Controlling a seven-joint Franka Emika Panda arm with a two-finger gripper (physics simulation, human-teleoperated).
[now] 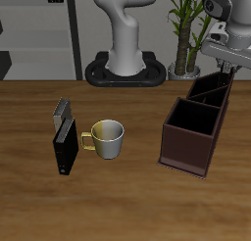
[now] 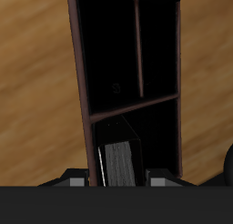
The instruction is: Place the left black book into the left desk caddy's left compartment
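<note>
The left desk caddy (image 1: 186,147) is a dark reddish-brown box with a black inside, standing beside the mug. Its rim (image 2: 80,82) and divider (image 2: 136,105) show in the wrist view. My gripper (image 1: 227,72) hangs at rim height over the caddy's compartment farther back. In the wrist view my gripper (image 2: 118,184) is open around the left black book (image 2: 118,159). The book stands upright, its grey page edges facing up, down inside that compartment close to the divider. The compartment nearer the table's front edge holds nothing. In the exterior view the caddy walls mostly hide the book.
A white mug with a yellow handle (image 1: 106,137) stands mid-table. Beyond it, away from the caddy, a grey book (image 1: 62,110) and a shorter black book (image 1: 66,147) stand upright. The robot base (image 1: 125,69) and a potted plant (image 1: 182,67) are at the back.
</note>
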